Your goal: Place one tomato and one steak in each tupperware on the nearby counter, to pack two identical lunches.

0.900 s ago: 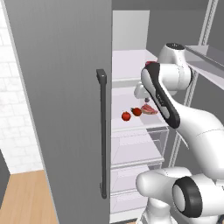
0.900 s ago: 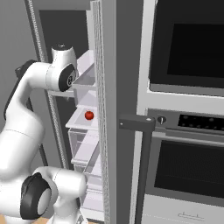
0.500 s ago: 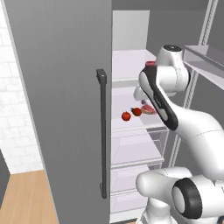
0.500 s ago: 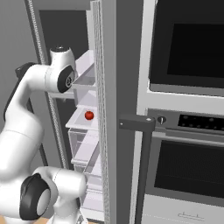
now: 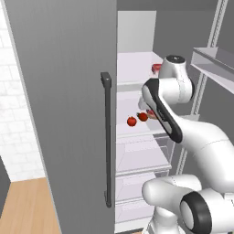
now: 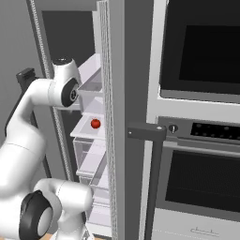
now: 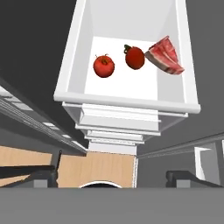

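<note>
Two red tomatoes (image 7: 104, 66) (image 7: 135, 57) lie side by side on a white fridge shelf (image 7: 127, 101), with a steak (image 7: 165, 56) right of them. My gripper (image 7: 113, 177) hangs open well above the shelf, its dark fingertips (image 7: 43, 176) wide apart and nothing between them. In the left base view the tomatoes (image 5: 131, 121) (image 5: 143, 116) sit just left of my forearm, which covers most of the steak (image 5: 152, 114). One tomato (image 6: 95, 123) shows past the door edge in the right base view. The tupperware and the counter are out of view.
The open fridge door (image 5: 68, 114) with its dark vertical handle (image 5: 106, 137) stands close on the left. A reddish item (image 5: 156, 68) lies on the shelf above. Clear drawers (image 5: 141, 155) sit below the shelf. An oven stack (image 6: 201, 140) is to the right.
My arm's upper joint has shifted slightly down and left. The tomatoes and steak have not moved.
</note>
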Motion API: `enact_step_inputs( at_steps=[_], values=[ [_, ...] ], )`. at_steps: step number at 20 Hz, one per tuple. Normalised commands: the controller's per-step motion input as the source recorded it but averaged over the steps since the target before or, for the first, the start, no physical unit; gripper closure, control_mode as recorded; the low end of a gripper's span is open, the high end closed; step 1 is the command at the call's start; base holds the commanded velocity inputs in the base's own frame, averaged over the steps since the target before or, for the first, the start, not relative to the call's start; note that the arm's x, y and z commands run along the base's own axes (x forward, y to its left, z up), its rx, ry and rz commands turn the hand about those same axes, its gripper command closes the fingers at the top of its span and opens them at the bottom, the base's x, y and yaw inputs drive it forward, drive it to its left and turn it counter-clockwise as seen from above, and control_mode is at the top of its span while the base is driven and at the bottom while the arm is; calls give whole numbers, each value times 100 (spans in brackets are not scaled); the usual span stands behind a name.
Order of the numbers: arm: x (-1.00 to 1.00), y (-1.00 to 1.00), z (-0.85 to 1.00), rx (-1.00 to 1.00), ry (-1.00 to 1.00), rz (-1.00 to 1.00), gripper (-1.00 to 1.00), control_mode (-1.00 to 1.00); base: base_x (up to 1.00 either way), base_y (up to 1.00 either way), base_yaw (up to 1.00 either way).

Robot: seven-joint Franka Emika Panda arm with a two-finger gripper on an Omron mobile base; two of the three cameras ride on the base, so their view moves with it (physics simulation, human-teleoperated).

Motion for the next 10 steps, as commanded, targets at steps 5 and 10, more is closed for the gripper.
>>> enact_step_inputs(
  at_steps=[5, 10],
  values=[
    [29, 0, -77, -3, -16, -8, -100, -100, 0, 0, 0],
    [33, 3, -67, 1, -26, -17, -100, -100, 0, 0, 0]
  ],
)
